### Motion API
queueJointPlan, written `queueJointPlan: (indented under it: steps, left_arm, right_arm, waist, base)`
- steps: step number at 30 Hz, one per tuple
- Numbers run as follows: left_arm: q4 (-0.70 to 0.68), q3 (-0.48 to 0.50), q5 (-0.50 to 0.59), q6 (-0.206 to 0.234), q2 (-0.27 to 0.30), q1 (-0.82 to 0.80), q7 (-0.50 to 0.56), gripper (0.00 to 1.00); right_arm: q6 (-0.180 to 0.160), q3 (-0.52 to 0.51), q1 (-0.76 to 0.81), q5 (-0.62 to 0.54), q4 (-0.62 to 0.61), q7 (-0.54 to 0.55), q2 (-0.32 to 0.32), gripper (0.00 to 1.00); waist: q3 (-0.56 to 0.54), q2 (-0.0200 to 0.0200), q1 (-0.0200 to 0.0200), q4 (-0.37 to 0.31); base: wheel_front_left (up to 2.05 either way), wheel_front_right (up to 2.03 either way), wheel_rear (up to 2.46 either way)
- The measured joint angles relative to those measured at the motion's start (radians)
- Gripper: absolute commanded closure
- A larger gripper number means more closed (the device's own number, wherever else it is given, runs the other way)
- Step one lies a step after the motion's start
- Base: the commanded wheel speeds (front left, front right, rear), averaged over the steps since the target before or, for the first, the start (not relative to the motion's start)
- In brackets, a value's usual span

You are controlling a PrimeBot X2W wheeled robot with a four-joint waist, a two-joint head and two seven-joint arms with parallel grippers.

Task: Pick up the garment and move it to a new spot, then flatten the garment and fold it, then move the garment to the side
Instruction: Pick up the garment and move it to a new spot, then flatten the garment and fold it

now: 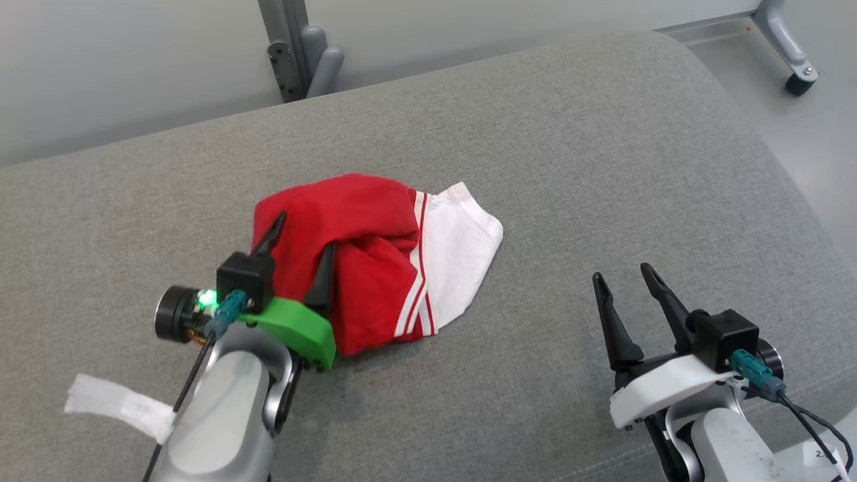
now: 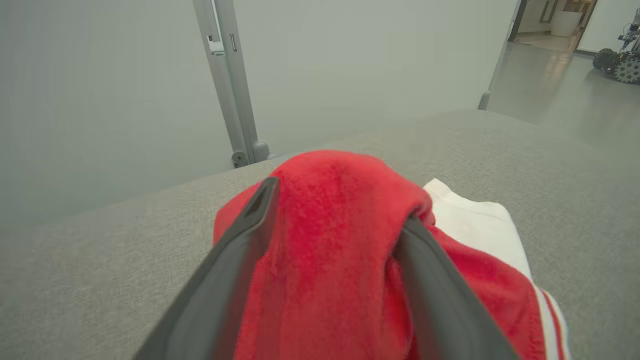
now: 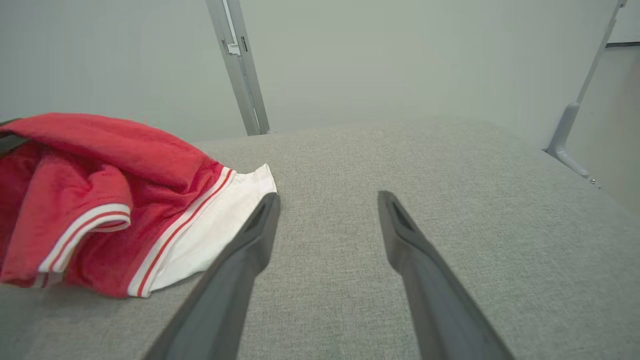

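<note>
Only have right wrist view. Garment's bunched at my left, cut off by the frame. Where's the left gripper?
Observer: Left gripper is on the garment, jaws open, a red fold humped between them.
Operator: Whole garment on the cushion?
Observer: Yes, the whole crumpled pile sits on the cushion, well inside its edges.
Operator: My finger overlaps the white part here. Touching?
Observer: No. From the head view the right gripper is apart from it, bare cushion between.
</note>
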Motion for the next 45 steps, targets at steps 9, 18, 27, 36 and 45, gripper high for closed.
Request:
queueJointPlan:
  steps: [9, 18, 27, 36, 45]
  left_arm:
    - [-0.135, 0.168, 0.022, 0.021, 0.019, 0.25, 0.0, 0.0]
    - [-0.321, 0.333, 0.069, 0.017, -0.002, 0.458, 0.0, 0.0]
    - [-0.381, 0.396, 0.097, -0.019, -0.037, 0.55, 0.0, 0.0]
    - [-0.375, 0.349, 0.087, -0.037, -0.04, 0.529, 0.0, 0.0]
    - [-0.371, 0.273, 0.067, -0.034, -0.042, 0.472, 0.0, 0.0]
  right_arm:
    - [0.0, 0.001, 0.018, 0.006, -0.002, 0.0, 0.0, 0.0]
    - [0.0, -0.001, 0.055, 0.009, -0.003, 0.0, 0.006, 0.0]
    - [0.0, -0.005, 0.068, 0.009, 0.002, 0.0, 0.011, 0.0]
    - [0.0, -0.022, 0.071, 0.009, 0.034, 0.0, 0.007, 0.0]
    - [0.0, -0.05, -0.014, 0.031, 0.187, 0.0, 0.016, 0.0]
  waist:
    - [-0.031, 0.0, 0.0, 0.043]
    - [-0.091, 0.0, 0.0, 0.14]
    - [-0.12, 0.0, 0.0, 0.205]
    - [-0.083, 0.0, 0.0, 0.23]
    - [-0.002, 0.0, 0.0, 0.29]
  base:
    - [0.0, 0.0, 0.0]
    - [0.0, 0.0, 0.0]
    - [0.0, 0.0, 0.0]
    - [0.0, 0.0, 0.0]
    - [0.0, 0.0, 0.0]
